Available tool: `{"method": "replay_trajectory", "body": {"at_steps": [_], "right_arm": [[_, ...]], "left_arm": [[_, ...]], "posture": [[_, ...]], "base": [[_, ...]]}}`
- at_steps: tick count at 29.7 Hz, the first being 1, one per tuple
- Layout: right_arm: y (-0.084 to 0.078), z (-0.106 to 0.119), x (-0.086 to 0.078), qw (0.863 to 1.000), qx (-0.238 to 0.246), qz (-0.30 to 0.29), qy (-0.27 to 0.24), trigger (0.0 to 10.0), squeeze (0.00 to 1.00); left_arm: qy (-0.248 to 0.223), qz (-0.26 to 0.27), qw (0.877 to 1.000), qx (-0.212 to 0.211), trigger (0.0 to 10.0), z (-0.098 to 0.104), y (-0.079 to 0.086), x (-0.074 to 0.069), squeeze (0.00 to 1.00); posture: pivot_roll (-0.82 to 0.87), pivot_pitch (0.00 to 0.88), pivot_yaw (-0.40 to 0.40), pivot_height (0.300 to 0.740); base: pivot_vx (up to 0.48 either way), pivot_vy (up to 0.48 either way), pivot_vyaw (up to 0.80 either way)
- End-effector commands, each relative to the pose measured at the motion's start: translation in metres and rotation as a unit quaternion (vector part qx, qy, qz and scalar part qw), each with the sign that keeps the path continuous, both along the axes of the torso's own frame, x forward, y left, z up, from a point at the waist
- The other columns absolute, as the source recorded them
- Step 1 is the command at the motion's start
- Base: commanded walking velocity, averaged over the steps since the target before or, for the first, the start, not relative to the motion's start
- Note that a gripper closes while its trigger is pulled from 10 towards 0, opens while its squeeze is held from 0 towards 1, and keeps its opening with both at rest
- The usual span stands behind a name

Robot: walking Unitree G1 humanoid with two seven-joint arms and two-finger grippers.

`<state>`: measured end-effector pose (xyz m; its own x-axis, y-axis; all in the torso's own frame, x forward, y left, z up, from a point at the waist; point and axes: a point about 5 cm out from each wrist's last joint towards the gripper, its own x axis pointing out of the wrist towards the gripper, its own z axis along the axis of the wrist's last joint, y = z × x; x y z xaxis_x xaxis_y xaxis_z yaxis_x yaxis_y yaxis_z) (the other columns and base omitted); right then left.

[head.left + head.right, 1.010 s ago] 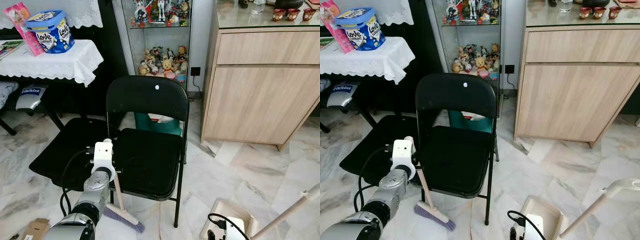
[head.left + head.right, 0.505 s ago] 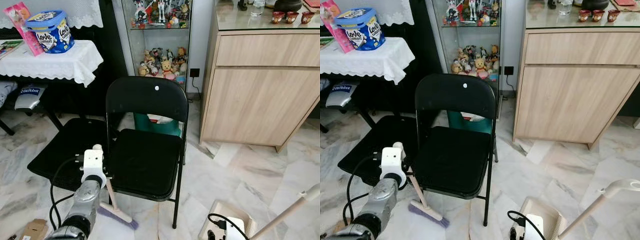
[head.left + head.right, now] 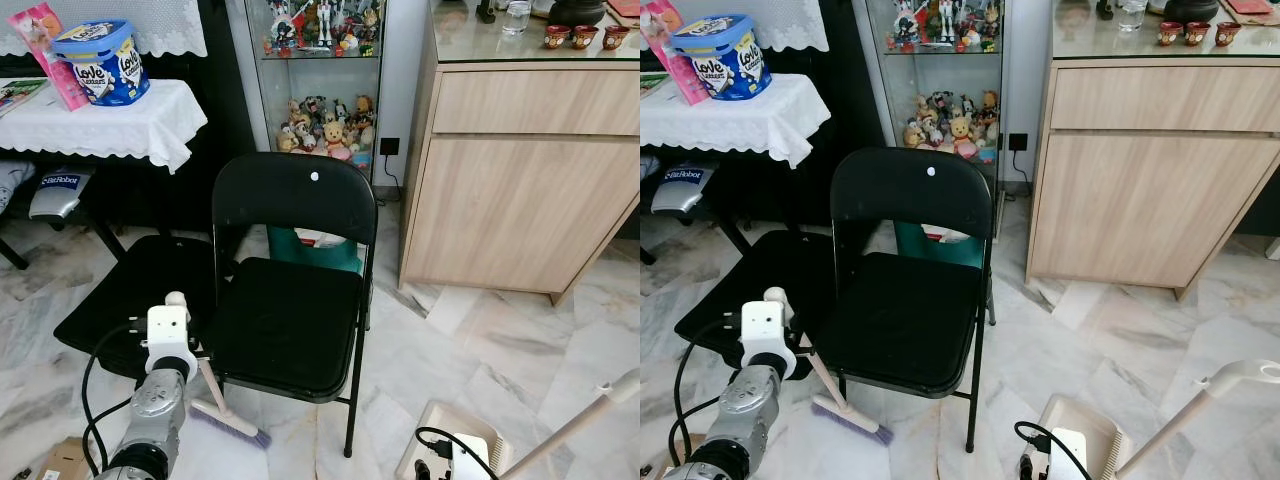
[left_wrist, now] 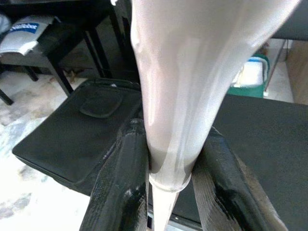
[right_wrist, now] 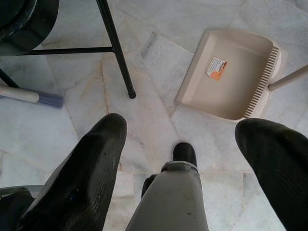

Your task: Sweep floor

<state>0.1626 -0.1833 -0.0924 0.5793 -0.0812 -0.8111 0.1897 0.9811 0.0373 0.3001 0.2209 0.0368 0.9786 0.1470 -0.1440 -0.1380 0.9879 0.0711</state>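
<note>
While the left claw grips the broom under the chair, sweeping proceeds; next, apparently, draw debris toward the dustpan. Right claw spread wide.

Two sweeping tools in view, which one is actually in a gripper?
The broom: the left gripper has its fingers shut on the handle. The dustpan sits ungripped on the floor below the open right gripper.
</note>
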Motion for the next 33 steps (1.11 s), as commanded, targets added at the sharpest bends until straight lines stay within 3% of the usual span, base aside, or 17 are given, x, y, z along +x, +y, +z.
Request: {"method": "replay_trajectory", "body": {"at_steps": [1,6,17,33], "right_arm": [[0.003,-0.001,-0.001,1.0,0.004,0.002,0.005,10.0,0.0],[0.003,-0.001,-0.002,1.0,0.004,0.003,0.005,10.0,0.0],[0.004,-0.002,-0.004,1.0,0.008,-0.003,0.003,10.0,0.0],[0.005,-0.003,-0.006,1.0,-0.002,0.016,0.008,10.0,0.0]], "left_arm": [[-0.052,0.011,0.998,0.018,10.0,0.022,0.01,0.009,0.0],[-0.058,-0.016,0.998,0.036,10.0,0.025,0.005,0.01,0.0],[-0.054,-0.021,0.998,0.026,10.0,0.021,0.001,0.007,0.0],[-0.045,-0.025,0.998,0.03,10.0,0.017,0.003,0.003,0.0]], "posture": [[-0.09,0.032,0.069,0.74],[-0.09,0.029,0.069,0.74],[-0.1,0.0,0.077,0.74],[-0.1,0.0,0.082,0.74]], "base": [[0.0,0.0,0.0],[0.0,0.0,0.0],[0.0,0.0,0.0],[0.0,0.257,0.09]]}}
